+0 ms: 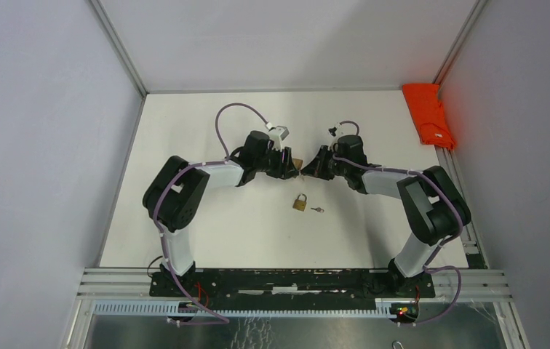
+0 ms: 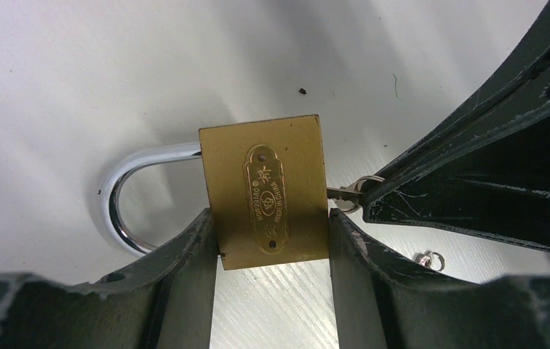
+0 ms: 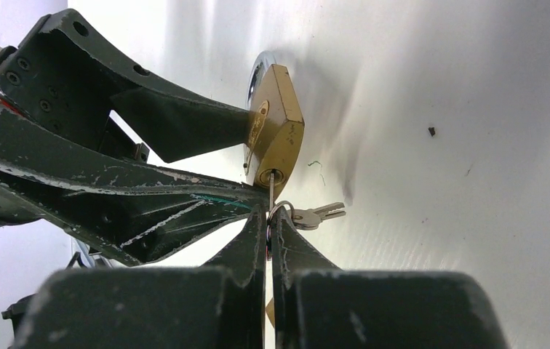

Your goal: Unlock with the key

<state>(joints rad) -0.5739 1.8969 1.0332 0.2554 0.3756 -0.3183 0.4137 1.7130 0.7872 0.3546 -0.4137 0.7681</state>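
Left pincer point(image 2: 272, 222) clamps padlock point(image 2: 265, 190); right pincer point(image 3: 268, 218) (arms reaching inward) pinches inserted key point(image 3: 270, 189).

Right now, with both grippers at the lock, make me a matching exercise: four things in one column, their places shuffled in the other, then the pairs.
1 held padlock
2 key
3 spare padlock
4 orange cloth

A far right corner
B lying loose on the table
C between the left gripper's fingers
D in the right gripper, tip in the keyhole

Pairs: 1-C, 2-D, 3-B, 4-A
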